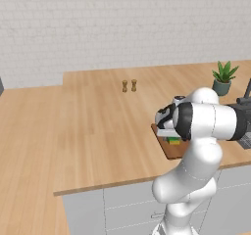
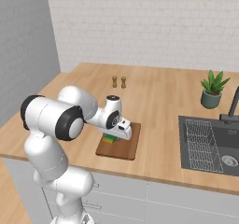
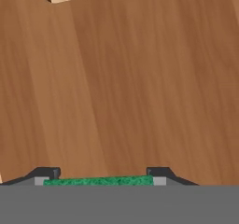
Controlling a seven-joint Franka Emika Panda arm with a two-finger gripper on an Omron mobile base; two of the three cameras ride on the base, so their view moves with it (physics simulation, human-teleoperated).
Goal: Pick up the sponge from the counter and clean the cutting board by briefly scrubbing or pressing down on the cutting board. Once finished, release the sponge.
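Note:
The dark reddish-brown cutting board point(image 2: 126, 149) lies near the front edge of the light wood counter point(image 2: 158, 99). My gripper point(image 2: 112, 136) points down over the board's left part, shut on the green sponge point(image 2: 109, 139). The sponge sits low against the board; whether it touches I cannot tell. In the hand view the sponge point(image 3: 98, 181) spans the gap between the two fingertips point(image 3: 46, 174), with the cutting board point(image 3: 121, 87) close beneath and its slot handle at the top left. From the left base view the sponge point(image 1: 172, 140) peeks out under the hand, and my arm covers much of the cutting board point(image 1: 170, 152).
Two small wooden shakers point(image 2: 118, 81) stand at the back of the counter. A potted plant point(image 2: 212, 91) sits right of the board, with a dark sink point(image 2: 210, 141) and faucet point(image 2: 232, 107) beyond it. Grey cabinet fronts run below the counter edge.

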